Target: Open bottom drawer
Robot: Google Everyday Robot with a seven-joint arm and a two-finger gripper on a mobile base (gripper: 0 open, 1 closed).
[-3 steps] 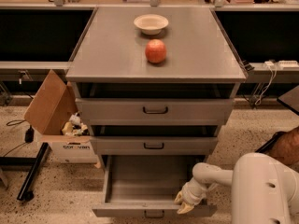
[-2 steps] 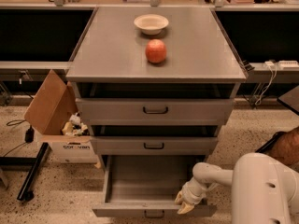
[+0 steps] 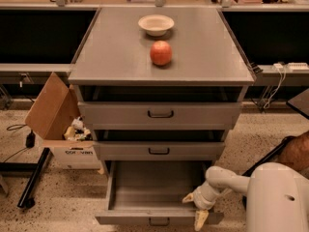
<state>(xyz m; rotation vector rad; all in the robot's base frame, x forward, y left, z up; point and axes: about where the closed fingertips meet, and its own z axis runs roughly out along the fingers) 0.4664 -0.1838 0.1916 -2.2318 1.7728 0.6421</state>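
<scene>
The bottom drawer of the grey metal cabinet stands pulled out, showing its plain grey interior. Its narrow front with a small black loop handle lies at the lower edge of the view. My gripper is at the drawer's front right corner, one cream finger inside the drawer and one finger hanging over the front. My white arm reaches in from the lower right.
The middle drawer front and top drawer front stand slightly out. A red apple and a white bowl sit on the cabinet top. An open cardboard box stands on the floor at left.
</scene>
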